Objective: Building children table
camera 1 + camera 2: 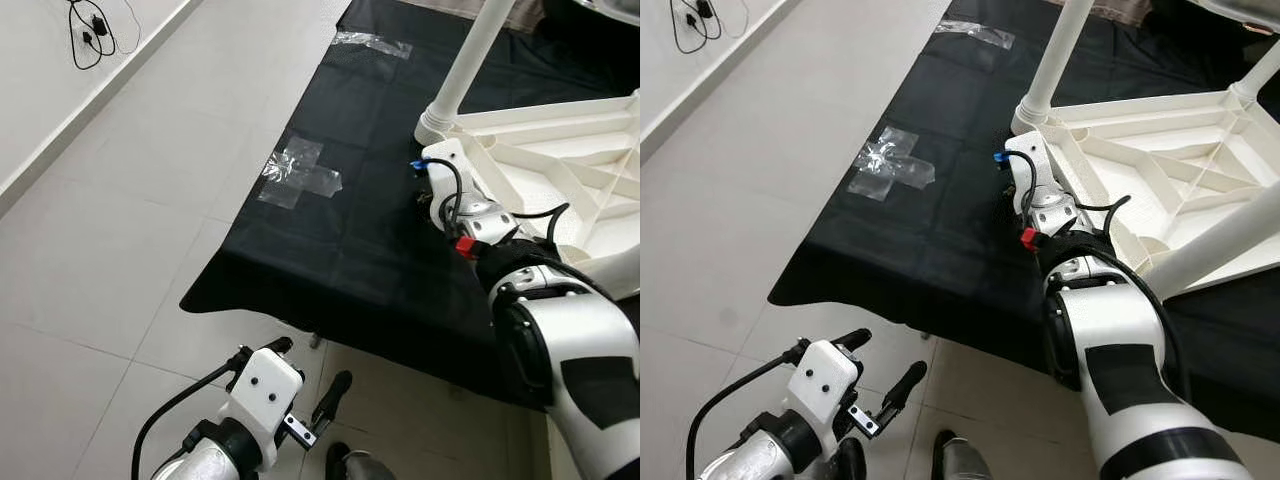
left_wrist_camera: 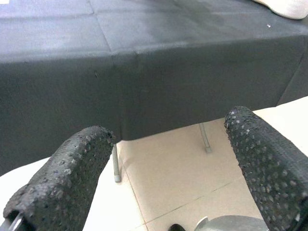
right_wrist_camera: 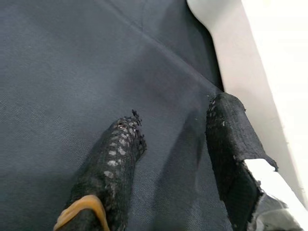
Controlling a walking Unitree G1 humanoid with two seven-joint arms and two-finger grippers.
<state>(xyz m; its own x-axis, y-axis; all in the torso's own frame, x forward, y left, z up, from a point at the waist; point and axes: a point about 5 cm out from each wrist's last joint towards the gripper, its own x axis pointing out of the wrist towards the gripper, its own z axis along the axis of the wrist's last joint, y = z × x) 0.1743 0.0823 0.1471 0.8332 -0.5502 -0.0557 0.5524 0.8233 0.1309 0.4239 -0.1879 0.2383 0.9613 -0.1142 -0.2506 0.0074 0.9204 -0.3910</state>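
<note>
Task thing: the upturned white plastic children's table (image 1: pixel 1160 170) lies on the black cloth-covered surface (image 1: pixel 940 220), its ribbed underside facing up and round white plastic legs (image 1: pixel 1052 62) already standing in its corners.
Right gripper: the right gripper (image 3: pixel 175 144) hangs low over the black cloth, just beside the near white edge of the tabletop; its fingers (image 3: pixel 231 144) are spread, with nothing between them.
Left gripper: the left gripper (image 2: pixel 168 163) hovers off the near edge of the surface, above the pale tiled floor (image 1: pixel 120 230); its fingers are spread wide and empty.
Step in hand: probably the right arm closing in on the tabletop's near edge or corner, to steady or shift it.
Doing it well: the fingers should straddle the rim squarely before closing, since smooth plastic may slip from a skewed grip.
Watch for: the cloth bunching under the fingers, and the standing legs tipping if the tabletop is dragged.
Nearby: patches of clear tape (image 1: pixel 300 172) hold the cloth.
</note>
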